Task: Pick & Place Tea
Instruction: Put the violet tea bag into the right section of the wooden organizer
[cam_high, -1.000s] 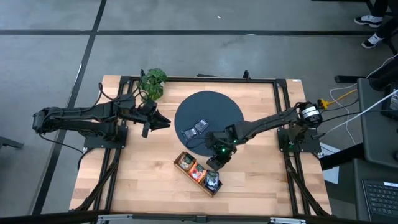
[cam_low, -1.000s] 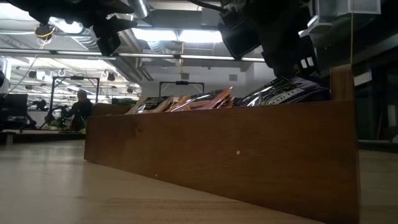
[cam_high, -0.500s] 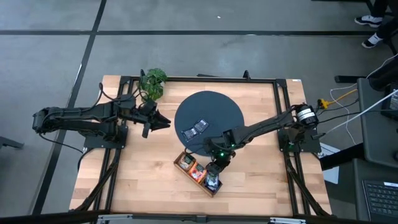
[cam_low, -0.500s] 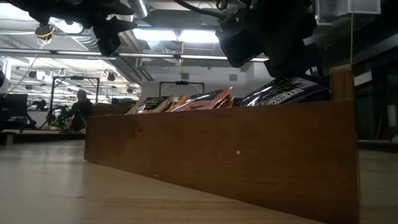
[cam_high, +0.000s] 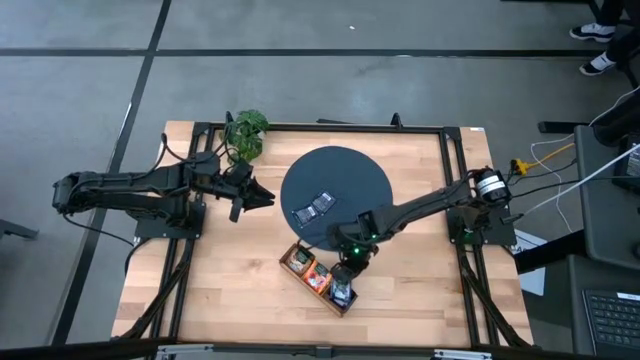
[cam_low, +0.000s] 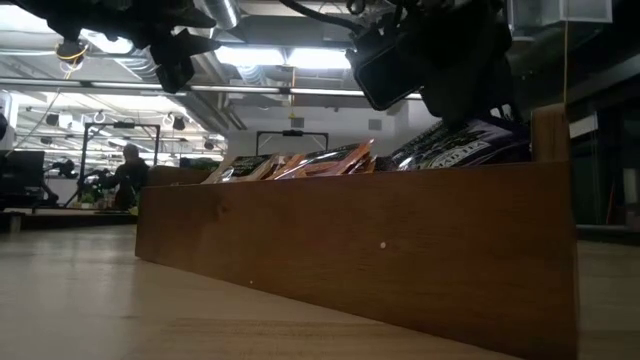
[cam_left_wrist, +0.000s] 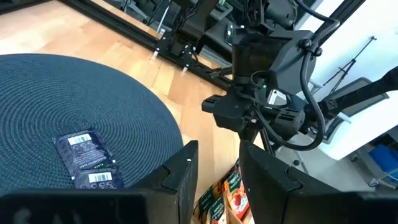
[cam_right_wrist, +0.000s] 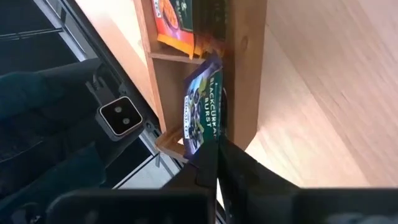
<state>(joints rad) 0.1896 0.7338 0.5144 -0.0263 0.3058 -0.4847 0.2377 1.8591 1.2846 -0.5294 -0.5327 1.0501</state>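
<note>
My right gripper (cam_high: 345, 272) is shut on a blue tea sachet (cam_right_wrist: 202, 118) in the right-hand end compartment of the long wooden tray (cam_high: 303, 276). The tray's other two compartments hold red-orange sachets (cam_right_wrist: 177, 15) and beige-green ones (cam_low: 245, 165). Blue sachets (cam_low: 460, 145) stick up over the tray's wall in the low view. Two more blue sachets (cam_high: 313, 207) lie flat on the dark round mat (cam_high: 335, 165). My left gripper (cam_high: 262, 197) is open and empty, hovering left of the mat. My right gripper pinches the blue sachet by one edge (cam_right_wrist: 209, 151) between its two shut fingers. The fingers come from above, pointing down. The sachet is below them, in the tray's end compartment beside its long wall; whether its lower end touches the tray I cannot tell.
A leafy green plant (cam_high: 246, 132) stands at the table's far left, behind my left gripper. The tray lies slantwise between the mat and the table's near edge. Bare wooden table (cam_high: 220, 280) lies left of the tray and along the near edge.
My right gripper has closed on the blue sachet. It still stands over the tray's end compartment.
</note>
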